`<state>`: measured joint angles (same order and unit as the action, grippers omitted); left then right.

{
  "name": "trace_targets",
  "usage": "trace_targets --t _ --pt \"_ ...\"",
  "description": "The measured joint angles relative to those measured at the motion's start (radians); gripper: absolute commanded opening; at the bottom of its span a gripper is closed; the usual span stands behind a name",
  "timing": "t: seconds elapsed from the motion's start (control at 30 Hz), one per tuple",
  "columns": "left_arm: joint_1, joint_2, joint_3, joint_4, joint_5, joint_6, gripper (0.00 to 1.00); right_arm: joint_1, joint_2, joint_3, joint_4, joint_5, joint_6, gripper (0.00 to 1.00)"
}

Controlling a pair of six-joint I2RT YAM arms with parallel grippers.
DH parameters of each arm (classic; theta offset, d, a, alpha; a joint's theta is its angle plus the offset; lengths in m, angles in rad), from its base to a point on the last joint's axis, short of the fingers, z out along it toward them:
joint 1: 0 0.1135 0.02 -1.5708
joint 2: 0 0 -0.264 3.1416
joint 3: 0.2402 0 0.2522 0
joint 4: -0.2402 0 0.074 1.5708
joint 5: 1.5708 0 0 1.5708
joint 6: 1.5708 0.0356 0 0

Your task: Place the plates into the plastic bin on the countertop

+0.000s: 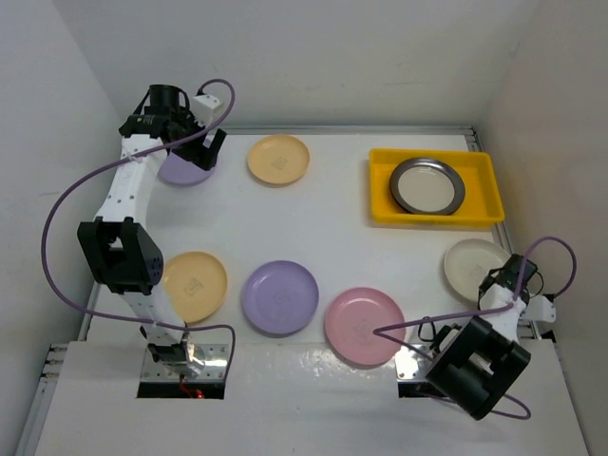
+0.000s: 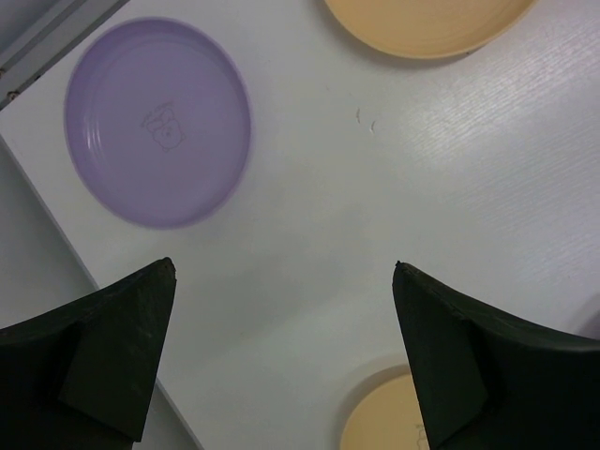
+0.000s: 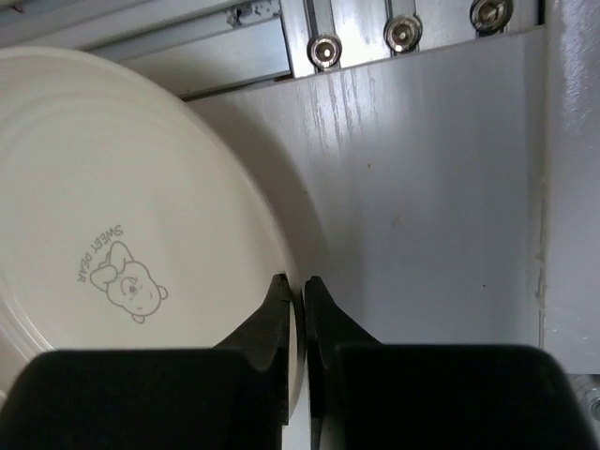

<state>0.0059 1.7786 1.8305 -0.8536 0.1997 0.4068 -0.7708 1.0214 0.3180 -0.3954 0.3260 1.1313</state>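
Gripping the rim of the cream plate (image 1: 470, 264) (image 3: 122, 234), the right gripper (image 1: 499, 278) (image 3: 295, 281) has its fingers pinched together on the plate edge, with only a thin gap between the tips. This plate lies flat at the right edge of the table (image 1: 342, 237), just nearer than the bin (image 1: 432, 220), and carries a small bear print. The bin sits in the far right corner and holds one steel plate (image 1: 427, 185), flat inside its left half. The left gripper (image 1: 204, 147) (image 2: 283, 269) hangs over the far left corner with its fingers spread wide and nothing between them. The far lavender plate (image 1: 180, 171) (image 2: 155, 122) lies below it, offset to one side in the wrist view and not touched. The far orange plate (image 1: 278, 160) (image 2: 422, 23) lies beside it along the far edge. Along the near edge, from left to right, lie the near orange plate (image 1: 195, 285) (image 2: 370, 431), the near lavender plate (image 1: 279, 297) and the pink plate (image 1: 364, 326), close together; the last two almost touch. All plates outside the bin rest flat on the table.
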Motion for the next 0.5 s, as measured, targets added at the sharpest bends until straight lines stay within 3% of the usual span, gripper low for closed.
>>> trace_targets --t 0.3,0.5 --pt "0.0 0.0 -0.002 -0.034 0.076 0.019 0.95 0.001 -0.343 0.0 -0.166 0.022 -0.006 0.0" --pt "-0.014 0.001 -0.001 -0.036 0.138 0.015 0.91 0.003 -0.424 0.24 -0.255 0.029 -0.079 0.0"
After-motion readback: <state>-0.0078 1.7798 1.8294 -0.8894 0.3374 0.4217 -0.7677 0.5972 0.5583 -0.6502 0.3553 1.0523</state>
